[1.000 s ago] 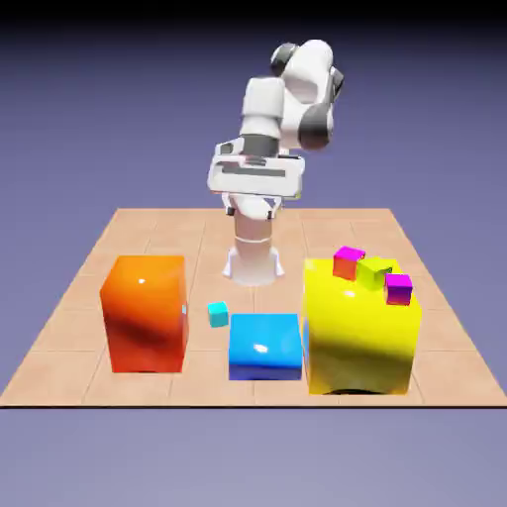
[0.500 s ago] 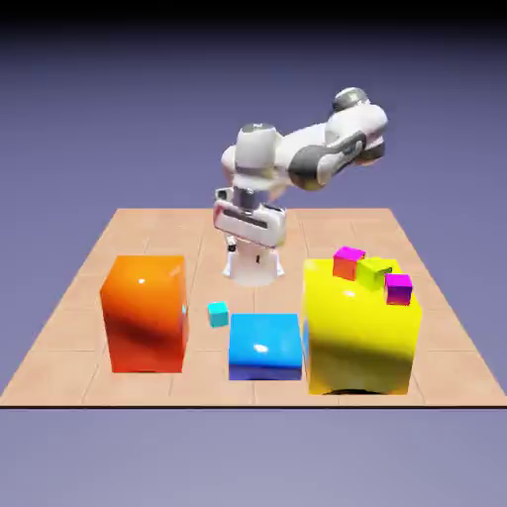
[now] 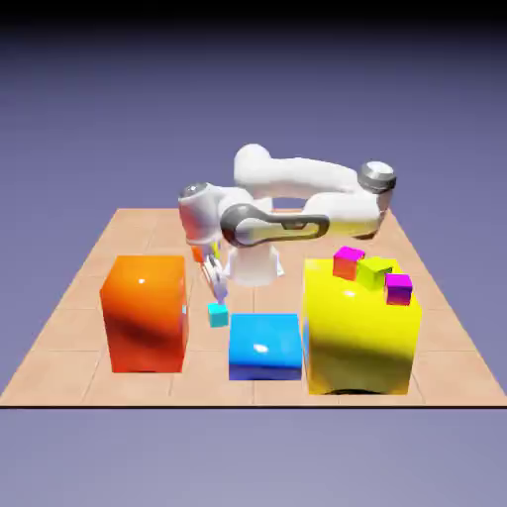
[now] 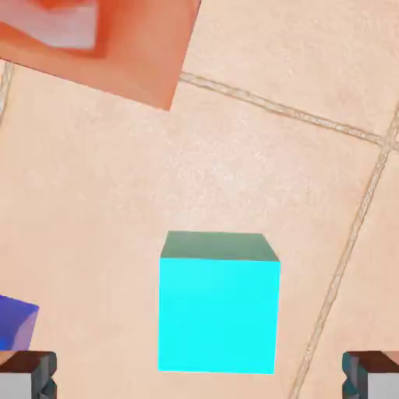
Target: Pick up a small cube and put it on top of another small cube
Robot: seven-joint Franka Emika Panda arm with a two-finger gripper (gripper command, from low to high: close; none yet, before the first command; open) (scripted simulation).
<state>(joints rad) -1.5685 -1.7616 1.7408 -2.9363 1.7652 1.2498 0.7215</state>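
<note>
Tiled table (image 3: 119, 233) under everything; three big blocks along the near row. Yellow block (image 3: 358, 337) largest, at 3 o'clock of the cyan cube; carries two magenta cubes (image 3: 348, 262) and a yellow-green cube (image 3: 374, 271) on its top. Orange block (image 3: 145, 313) at 9 o'clock of the cyan cube, near but not touching. Blue block (image 3: 265, 346) lowest of the three, at 5 o'clock, just beside.

White arm (image 3: 297, 198) folded low, wrist reaching down toward the gap between orange and blue blocks. Gripper (image 3: 214, 287) just above the cube at 12 o'clock in the exterior view; jaws spread wide, holding nothing; in the hand view grey fingertips (image 4: 27, 374) sit at the bottom corners, well outside the cube's width.

Small cyan cube (image 4: 219, 304) resting flat on the tile, centred between the tips, apart from both; top face and one side face visible, edges roughly square to the jaw line.

Handling, as judgement: rigid, very light, glossy so likely a bit slippery; easy to nudge or spin if one pad lands first. Best grip: two opposite vertical faces, at mid-height, pads flat on; enough side clearance from orange and blue blocks by the look of it. Next: straight descent, then close.
</note>
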